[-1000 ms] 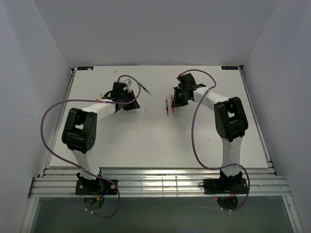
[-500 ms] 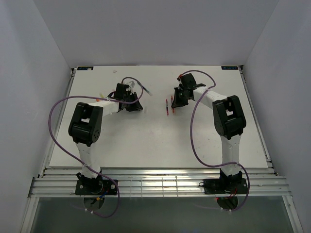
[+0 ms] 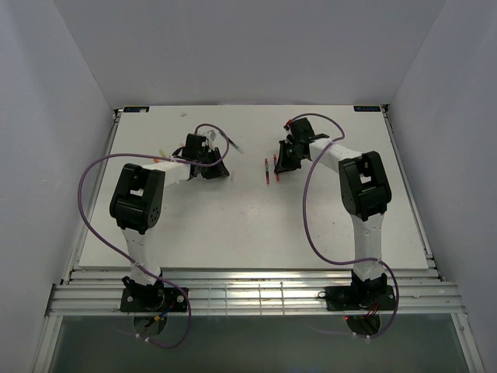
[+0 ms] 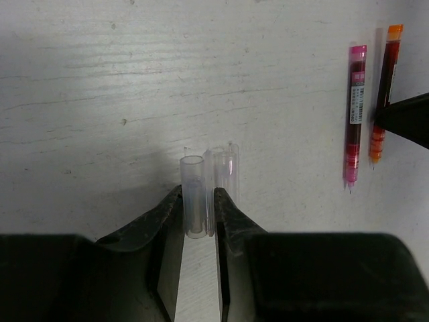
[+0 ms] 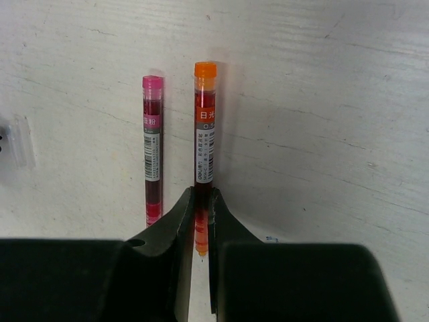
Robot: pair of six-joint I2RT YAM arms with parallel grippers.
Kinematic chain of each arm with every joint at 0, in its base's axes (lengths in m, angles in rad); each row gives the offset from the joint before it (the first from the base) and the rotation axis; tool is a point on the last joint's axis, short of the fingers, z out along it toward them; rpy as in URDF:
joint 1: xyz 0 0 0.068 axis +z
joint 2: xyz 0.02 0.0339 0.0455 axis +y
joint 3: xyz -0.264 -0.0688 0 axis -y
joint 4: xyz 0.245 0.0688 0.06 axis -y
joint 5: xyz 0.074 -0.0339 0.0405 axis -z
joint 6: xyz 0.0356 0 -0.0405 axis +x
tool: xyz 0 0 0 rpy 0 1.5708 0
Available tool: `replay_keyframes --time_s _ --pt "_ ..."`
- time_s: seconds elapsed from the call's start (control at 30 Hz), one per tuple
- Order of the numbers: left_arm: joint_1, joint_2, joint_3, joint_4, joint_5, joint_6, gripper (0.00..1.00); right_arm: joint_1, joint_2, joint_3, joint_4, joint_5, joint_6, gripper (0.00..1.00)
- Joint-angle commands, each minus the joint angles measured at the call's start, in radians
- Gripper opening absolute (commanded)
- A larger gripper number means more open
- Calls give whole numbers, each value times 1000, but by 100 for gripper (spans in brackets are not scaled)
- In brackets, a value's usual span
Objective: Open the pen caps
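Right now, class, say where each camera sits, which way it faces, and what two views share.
Top external: above, behind the bases, facing down at the table; left arm and right arm show.
Left wrist: on that arm, facing along its fingers; left gripper slightly open around a clear cap.
Right wrist: likewise; right gripper shut on the orange pen.
Shared: both wrist views show the pink pen.

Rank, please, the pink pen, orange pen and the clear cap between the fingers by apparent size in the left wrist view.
1. pink pen and orange pen: alike in length; the orange is partly covered, so I leave them tied.
2. clear cap between the left fingers: clearly smaller, though nearest the camera.
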Motion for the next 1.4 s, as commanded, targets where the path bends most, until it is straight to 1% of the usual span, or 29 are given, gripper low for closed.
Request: replay_keyframes --time_s 0.0,0.63,0.9,1.1,1.27,1.3,1.37 --pt "4 -15 -12 35 25 -6 34 -10 22 38 9 -12 -9 8" --pt "4 -32 -25 34 23 -27 38 -18 54 66 -3 -37 -8 8" --pt "4 -67 -43 55 28 -43 38 -16 56 65 -6 -84 -5 11" --pt "4 -78 -44 60 40 -50 38 -13 19 -21 48 -113 26 11" --pt "6 -94 -55 60 62 -70 38 -9 20 -47 68 -147 47 12" --pt "7 -98 -58 92 63 -73 38 -7 22 -51 77 -156 50 12" --pt "7 -110 -61 95 72 -77 39 -7 20 -64 86 -168 61 12"
